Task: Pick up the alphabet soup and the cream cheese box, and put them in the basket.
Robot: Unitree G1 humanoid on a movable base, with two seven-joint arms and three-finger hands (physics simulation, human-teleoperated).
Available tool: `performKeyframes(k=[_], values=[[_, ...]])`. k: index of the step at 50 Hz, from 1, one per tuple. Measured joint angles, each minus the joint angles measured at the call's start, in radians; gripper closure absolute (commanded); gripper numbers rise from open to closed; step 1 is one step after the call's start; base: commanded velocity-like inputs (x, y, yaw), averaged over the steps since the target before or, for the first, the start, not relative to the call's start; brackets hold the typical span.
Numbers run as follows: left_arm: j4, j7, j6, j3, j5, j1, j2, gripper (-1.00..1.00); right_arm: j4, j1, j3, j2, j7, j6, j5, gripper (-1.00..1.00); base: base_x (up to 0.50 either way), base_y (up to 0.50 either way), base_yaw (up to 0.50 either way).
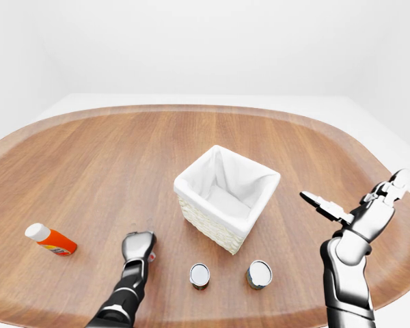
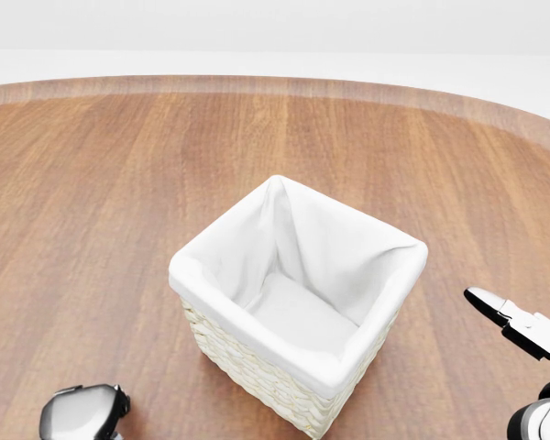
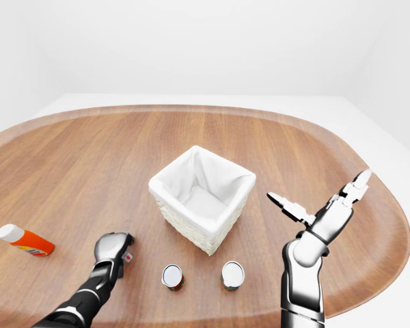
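Nearest the camera, at the bottom of the left-eye view, two upright cans were noted on the worktop [image 1: 89, 157]: a smaller can [image 1: 199, 275] and, just to its 3 o'clock, a larger can [image 1: 259, 273]. Only the silver lids were readable; which of them was the alphabet soup could not be told from the labels. At about 9 o'clock from the smaller can, the left robot hand [image 1: 138, 244] was seen lowered to the worktop, knuckles up and fingers curled under. A small red-marked item showed at its edge in the right-eye view, possibly part of the cream cheese box; whether the fingers were closed round anything could not be told.

The right robot hand [image 1: 359, 208] was held raised at 3 o'clock of the cans, fingers spread wide and holding nothing.

The basket [image 1: 227, 197], white-lined and with nothing visible inside, stood at 12 o'clock from the cans, near but apart. An orange bottle with a white cap [image 1: 50, 239] lay on its side well apart at 9 o'clock.

Judgement: the step in hand appeared to be a first grasp by the left robot hand. A firm closure should be confirmed before lifting, and the lift carried high enough to clear the basket rim, release being made over the liner's centre.
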Motion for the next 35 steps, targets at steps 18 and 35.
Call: performKeyframes(k=[18, 35], values=[[-0.308, 0.000, 0.000, 0.042, 0.009, 0.186, 0.028, 1.00, 0.000, 0.001, 0.001, 0.001, 0.000, 0.000, -0.001, -1.00, 0.00, 0.00, 0.00], [-0.645, 0.000, 0.000, 0.138, 0.102, 0.443, 0.028, 1.00, 0.001, 0.001, 0.001, 0.001, 0.000, 0.000, -0.001, -1.00, 0.00, 0.00, 0.00]])
